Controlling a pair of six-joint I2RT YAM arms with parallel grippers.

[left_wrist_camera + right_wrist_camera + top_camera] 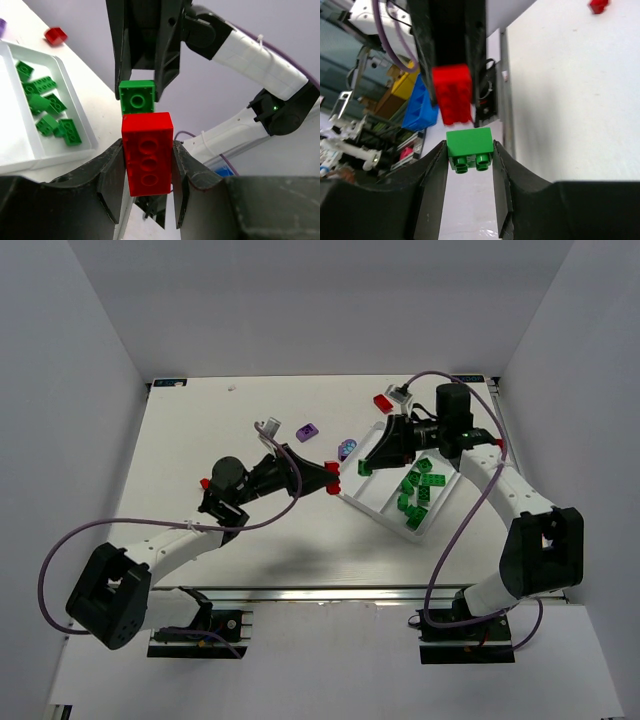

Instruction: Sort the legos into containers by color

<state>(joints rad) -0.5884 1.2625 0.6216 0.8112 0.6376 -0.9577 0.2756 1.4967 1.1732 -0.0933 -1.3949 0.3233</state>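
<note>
Left jaws gripped the red brick (147,155), right jaws the green brick (470,147), end to end above the bench (200,420); a skewed pull could have dropped either.

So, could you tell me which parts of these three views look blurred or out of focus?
Right wrist: the red rectangular plastic brick is soft, the small green plastic brick sharp. Left wrist: both crisp. Top external: sharp throughout.

Bright, even overhead light; soft shadow on table (200,430). My right wrist view: red lego (451,93) and background blurred.
</note>
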